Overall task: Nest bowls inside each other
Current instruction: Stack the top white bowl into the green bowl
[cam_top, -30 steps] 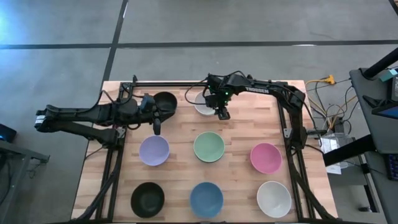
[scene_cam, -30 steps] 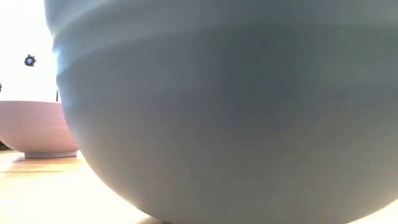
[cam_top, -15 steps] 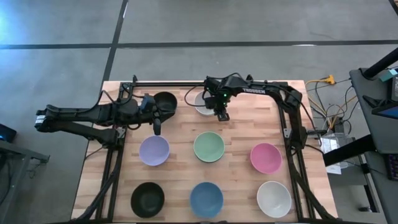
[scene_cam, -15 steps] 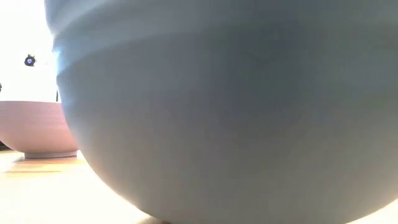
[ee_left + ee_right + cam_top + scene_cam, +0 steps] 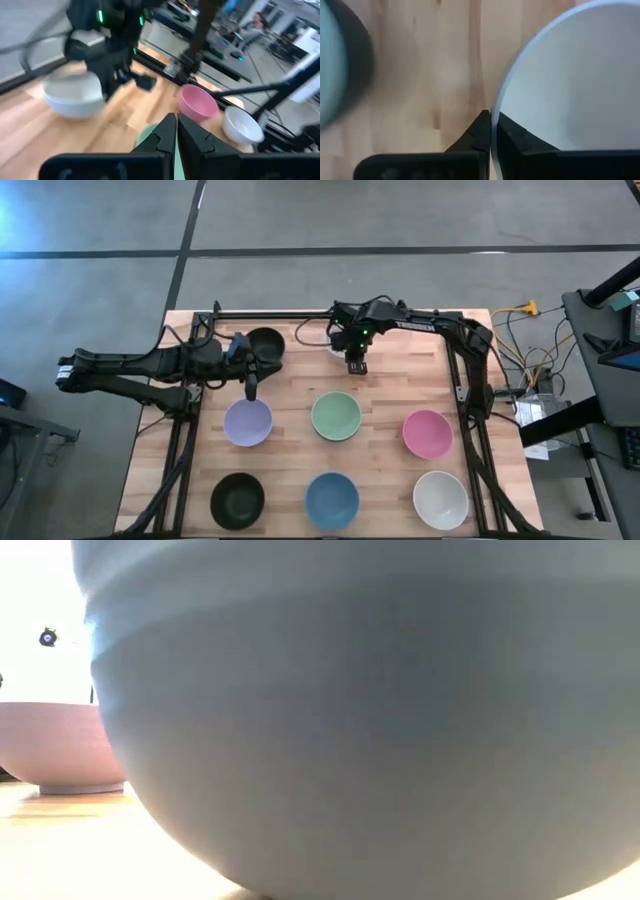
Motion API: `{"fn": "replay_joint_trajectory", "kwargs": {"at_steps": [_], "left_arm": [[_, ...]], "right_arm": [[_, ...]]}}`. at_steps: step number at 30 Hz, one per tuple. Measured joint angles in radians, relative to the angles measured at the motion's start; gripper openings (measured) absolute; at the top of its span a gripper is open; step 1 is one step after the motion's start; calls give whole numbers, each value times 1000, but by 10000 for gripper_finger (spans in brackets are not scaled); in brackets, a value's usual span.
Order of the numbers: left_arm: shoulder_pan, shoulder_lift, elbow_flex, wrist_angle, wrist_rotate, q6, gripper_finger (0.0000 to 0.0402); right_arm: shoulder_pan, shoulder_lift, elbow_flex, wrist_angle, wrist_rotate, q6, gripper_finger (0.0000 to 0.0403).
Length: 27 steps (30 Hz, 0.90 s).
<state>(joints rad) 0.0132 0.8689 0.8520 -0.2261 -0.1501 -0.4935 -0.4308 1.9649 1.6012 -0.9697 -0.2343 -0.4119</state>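
My right pincer [image 5: 357, 365] is clamped on the rim of the small round white bowl [image 5: 570, 80] at the table's [image 5: 395, 405] twelve o'clock edge; the wrist view shows my two fingers pinched together with the rim's edge between them, one pad inside and one outside. From above, my own wrist hides most of this bowl, so I judge its place mainly from that close view. The relation that matters for the coming move: the plain round green bowl [image 5: 336, 416] lies at six o'clock from my right pincer, the nearest open bowl, and my right arm is closer to it than my left. A round bowl has no long axis, so only that direction counts. My left pincer [image 5: 253, 390] is clenched and empty, hanging at the twelve o'clock rim of the round lavender bowl [image 5: 248, 422], with a round black bowl [image 5: 265, 345] just beyond it at twelve o'clock.
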Motion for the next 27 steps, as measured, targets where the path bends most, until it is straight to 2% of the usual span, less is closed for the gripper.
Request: {"fn": "replay_joint_trajectory", "kwargs": {"at_steps": [3, 7, 16, 21, 27], "left_arm": [[0, -2, 0, -3, 66, 2, 0], [0, -4, 0, -29, 100, 2, 0], [0, -45, -1, -157, 245, 1, 0], [0, -91, -1, -266, 319, -1, 0], [0, -148, -1, -346, 326, -1, 0]], "right_arm": [[16, -65, 1, 1, -4, 81, 12], [71, -150, 1, 0, -6, 209, 12], [286, -293, 1, 6, -4, 424, 12], [436, -309, 1, 52, 0, 523, 12], [572, -253, 6, 223, 3, 725, 12]]}}
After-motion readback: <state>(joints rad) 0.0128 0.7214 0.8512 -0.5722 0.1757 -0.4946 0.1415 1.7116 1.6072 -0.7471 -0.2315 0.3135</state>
